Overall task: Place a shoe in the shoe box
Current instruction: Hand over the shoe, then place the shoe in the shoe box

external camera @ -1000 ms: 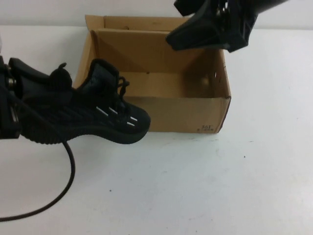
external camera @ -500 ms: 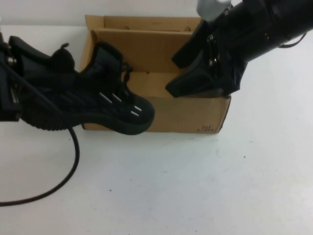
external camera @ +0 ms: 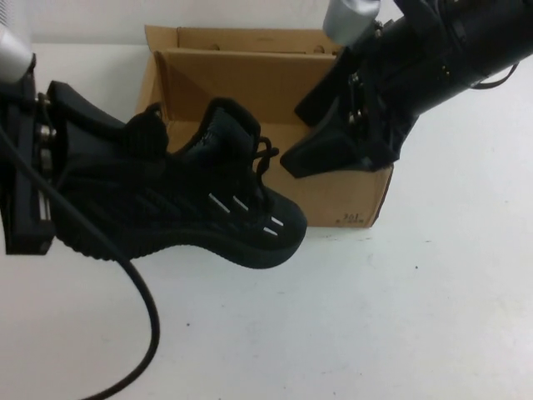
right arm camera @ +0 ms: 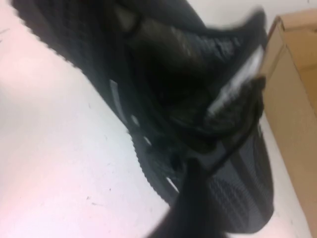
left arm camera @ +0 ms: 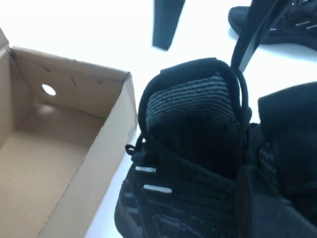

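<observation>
Shoe (external camera: 196, 212) before shoe box (external camera: 333, 200)

White table (external camera: 400, 317) fills most of the high view, bare surface, matte. Two tiny dark specks on it, one (external camera: 417, 267) toward the right, one (external camera: 187, 325) nearer the front. Black cable (external camera: 151, 327) curves across the table's front left. Pale wall strip (external camera: 83, 18) runs along the back edge. Second black sneaker (left arm camera: 277, 22) with white dashes lies on the table, only partly in the left wrist view.
</observation>
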`<state>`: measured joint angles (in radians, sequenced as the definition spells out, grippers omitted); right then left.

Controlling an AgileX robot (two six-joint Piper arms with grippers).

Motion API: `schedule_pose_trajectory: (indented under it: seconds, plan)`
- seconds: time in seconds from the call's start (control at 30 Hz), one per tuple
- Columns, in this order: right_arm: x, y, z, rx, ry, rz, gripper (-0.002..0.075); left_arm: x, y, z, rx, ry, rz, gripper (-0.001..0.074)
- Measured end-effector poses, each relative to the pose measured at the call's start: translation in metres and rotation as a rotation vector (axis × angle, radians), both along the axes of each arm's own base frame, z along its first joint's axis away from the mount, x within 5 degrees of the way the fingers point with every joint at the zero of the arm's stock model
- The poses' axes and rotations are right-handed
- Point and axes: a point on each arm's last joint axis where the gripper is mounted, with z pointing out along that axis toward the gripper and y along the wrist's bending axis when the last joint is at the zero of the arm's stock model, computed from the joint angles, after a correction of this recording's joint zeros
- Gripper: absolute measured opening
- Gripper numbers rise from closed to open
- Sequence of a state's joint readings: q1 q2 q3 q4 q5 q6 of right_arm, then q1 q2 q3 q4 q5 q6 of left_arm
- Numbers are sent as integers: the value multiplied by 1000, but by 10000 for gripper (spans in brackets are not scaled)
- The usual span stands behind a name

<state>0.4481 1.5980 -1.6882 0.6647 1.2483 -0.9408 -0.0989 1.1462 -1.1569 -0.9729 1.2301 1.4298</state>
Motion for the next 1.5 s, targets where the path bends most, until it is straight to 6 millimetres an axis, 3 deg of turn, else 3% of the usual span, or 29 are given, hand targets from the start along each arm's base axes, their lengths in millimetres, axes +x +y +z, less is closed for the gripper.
schedule_pose_trajectory:
  seconds: [0.1, 0.2, 0.37, 0.77, 0.9, 0.97, 1.1, 1.17, 1.27, 1.5]
  plan:
    - [-7, 9, -1, -15, 3, 27, 594, -13, 2, 8, -3, -21, 10, 69]
    - [-19, 24, -2, -18, -6, 88, 629, -25, 3, 15, 0, -45, 14, 69]
    - [-37, 44, -2, -20, -30, 188, 641, -44, 7, 22, 16, -70, 36, 69]
    - [-43, 50, 4, 60, -31, 250, 617, -61, 2, 27, 21, -77, 8, 69]
    - [-44, 50, 5, 70, -34, 261, 526, -63, 0, 27, 21, -77, -9, 69]
    - [-44, 50, 5, 71, -32, 260, 421, -63, 0, 27, 21, -77, -9, 69]
    - [-43, 50, 4, 67, -30, 253, 134, -63, 0, 27, 23, -74, -15, 69]
    - [-43, 50, 4, 67, -30, 253, 69, -63, 0, 27, 23, -74, -15, 69]
    - [-43, 50, 4, 66, -28, 253, 33, -63, 0, 26, 27, -76, -12, 68]
    - [-44, 50, 4, 59, -3, 231, 29, -62, 1, 25, 6, 11, 49, 97]
